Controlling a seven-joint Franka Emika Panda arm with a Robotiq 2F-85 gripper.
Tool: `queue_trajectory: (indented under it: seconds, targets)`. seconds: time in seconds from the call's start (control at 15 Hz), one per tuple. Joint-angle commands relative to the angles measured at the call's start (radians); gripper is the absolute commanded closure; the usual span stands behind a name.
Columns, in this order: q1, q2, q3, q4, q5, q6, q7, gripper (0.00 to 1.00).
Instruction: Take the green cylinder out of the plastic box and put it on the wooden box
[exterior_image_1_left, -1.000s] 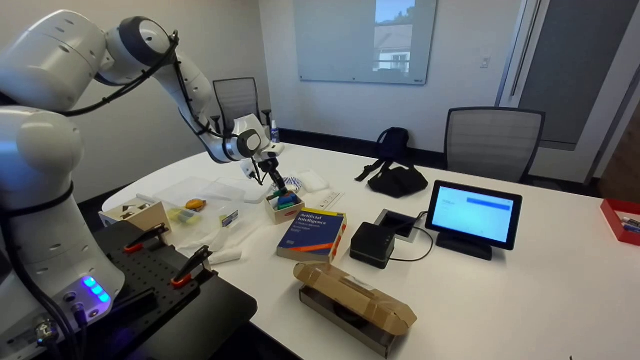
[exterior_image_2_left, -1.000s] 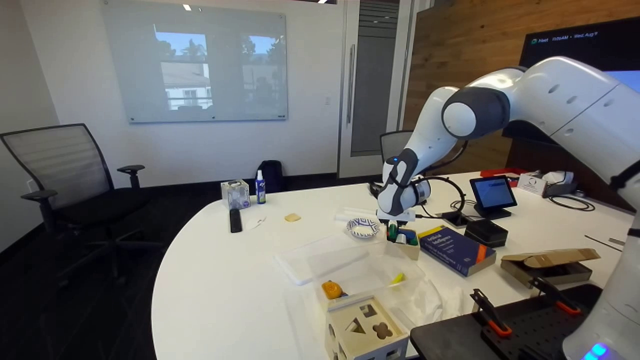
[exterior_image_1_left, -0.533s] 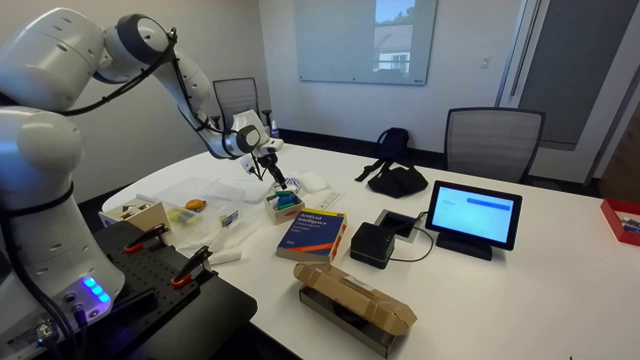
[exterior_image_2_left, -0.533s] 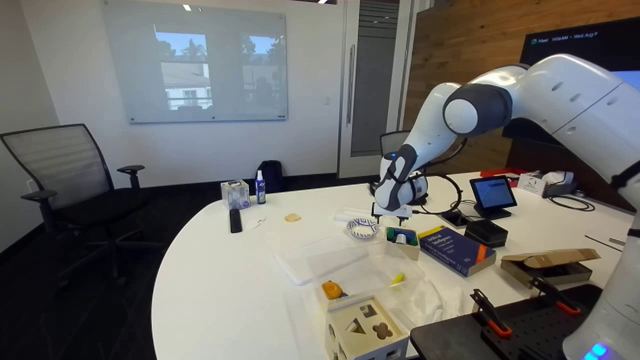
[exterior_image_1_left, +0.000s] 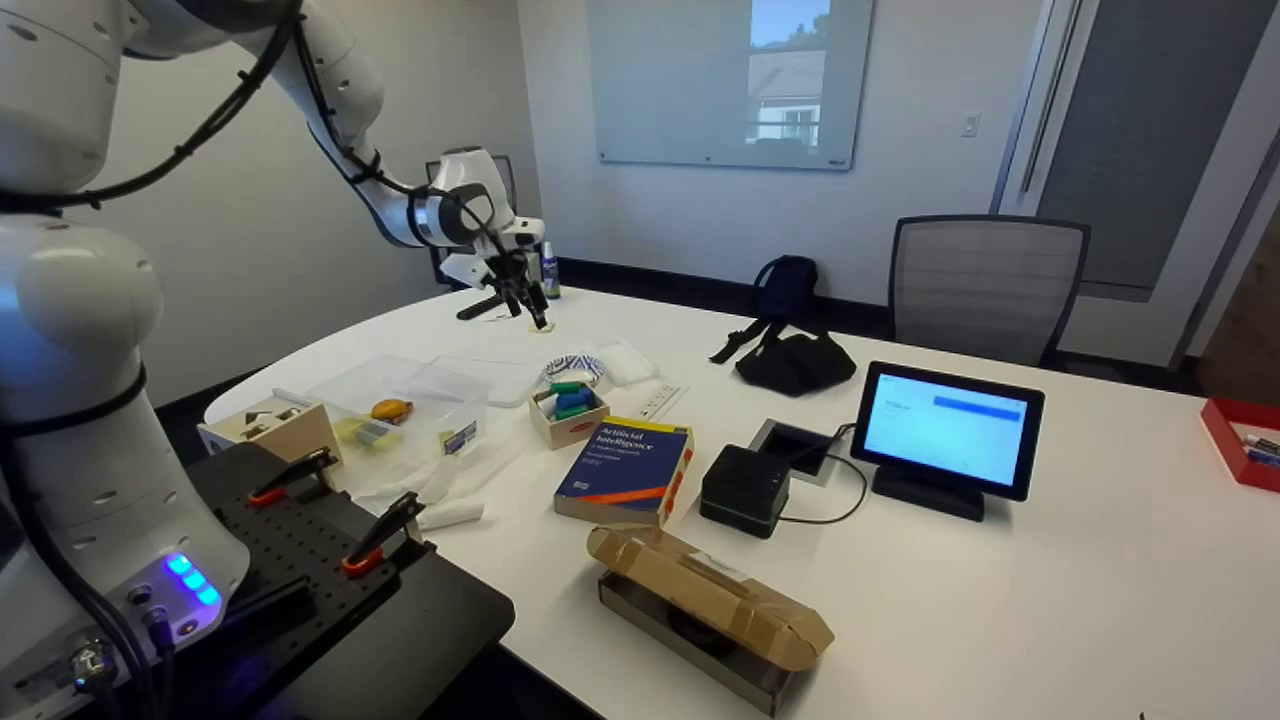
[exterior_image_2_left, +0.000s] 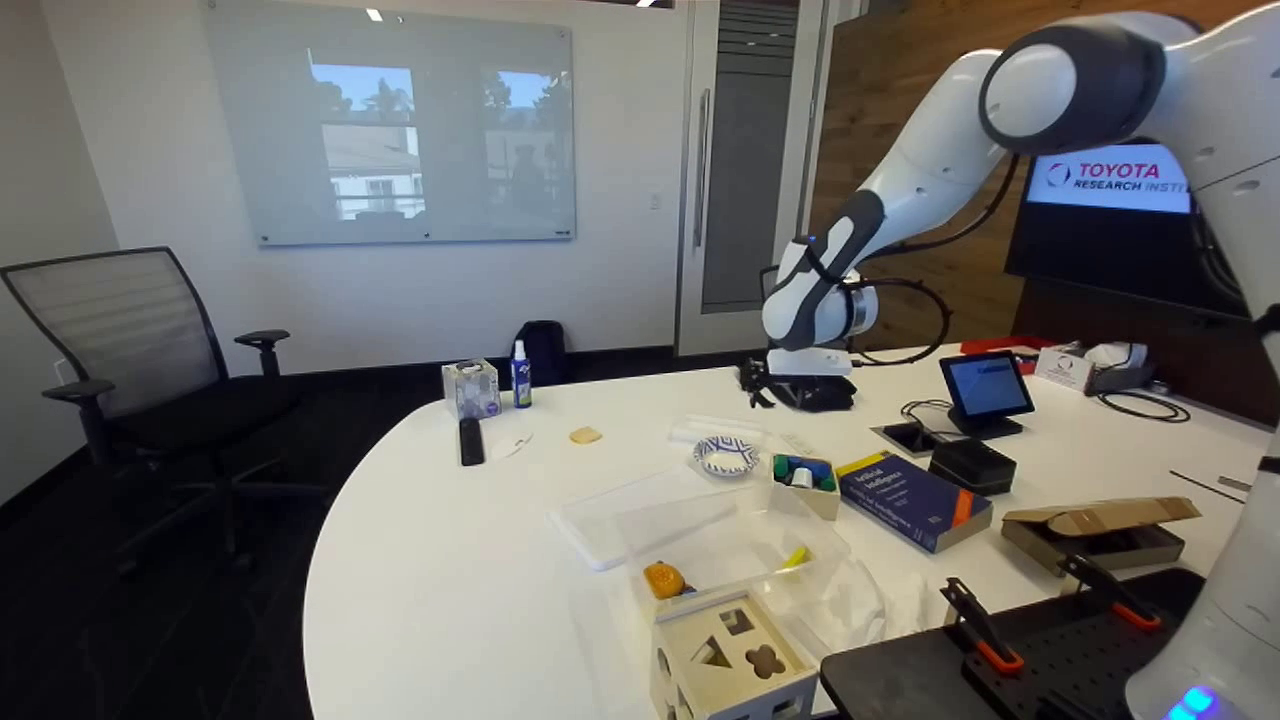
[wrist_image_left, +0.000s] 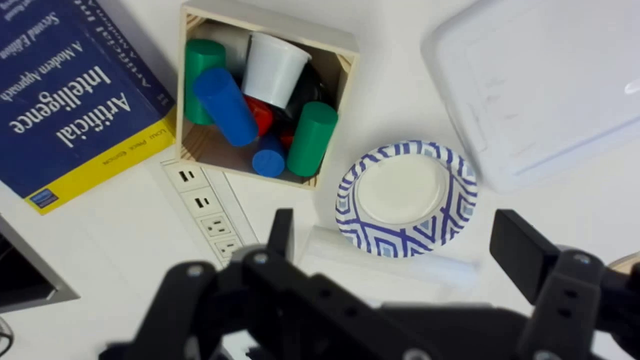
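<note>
A white table (exterior_image_2_left: 440, 590) ends in a long curved edge; in an exterior view, its broad left side spreads from that edge to a flat translucent lid (exterior_image_2_left: 590, 527) and the clear plastic box (exterior_image_2_left: 735, 545), which holds an orange piece (exterior_image_2_left: 664, 579) and a yellow-green piece (exterior_image_2_left: 796, 557). Room is tighter around the open wooden box (wrist_image_left: 270, 22): a thick blue book (wrist_image_left: 70, 95) lies just beside a wall, and a patterned bowl (wrist_image_left: 400, 192) sits near a corner, a narrow strip of table between. Inside the wooden box are 2 green cylinders (wrist_image_left: 313, 140), 1 along the wall toward the book and 1 along the wall toward the bowl; which is the task's cylinder cannot be told. The arm (exterior_image_1_left: 350, 95) arches out over the table, wrist bent so that the tool (wrist_image_left: 392, 225) points down, raised and apart from the wooden box. The tool's 2 fingers stand spread wide. The wrist view looks straight into the wooden box, revealing a white cup (wrist_image_left: 276, 70), 2 blue cylinders (wrist_image_left: 226, 107) and red pieces (wrist_image_left: 260, 115). In an exterior view the fingers blend into a black bag (exterior_image_2_left: 825, 395). A tissue box (exterior_image_2_left: 472, 390) stands near the curved edge, beside a black remote (exterior_image_2_left: 471, 441).
</note>
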Motion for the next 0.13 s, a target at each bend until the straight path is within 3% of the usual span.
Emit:
queue_trajectory:
  seconds: [0.0, 0.07]
  targets:
    - [-0.039, -0.253, 0.042, -0.213, 0.007, -0.052, -0.138, 0.00]
    - [-0.038, -0.310, 0.039, -0.258, 0.002, -0.059, -0.154, 0.00]
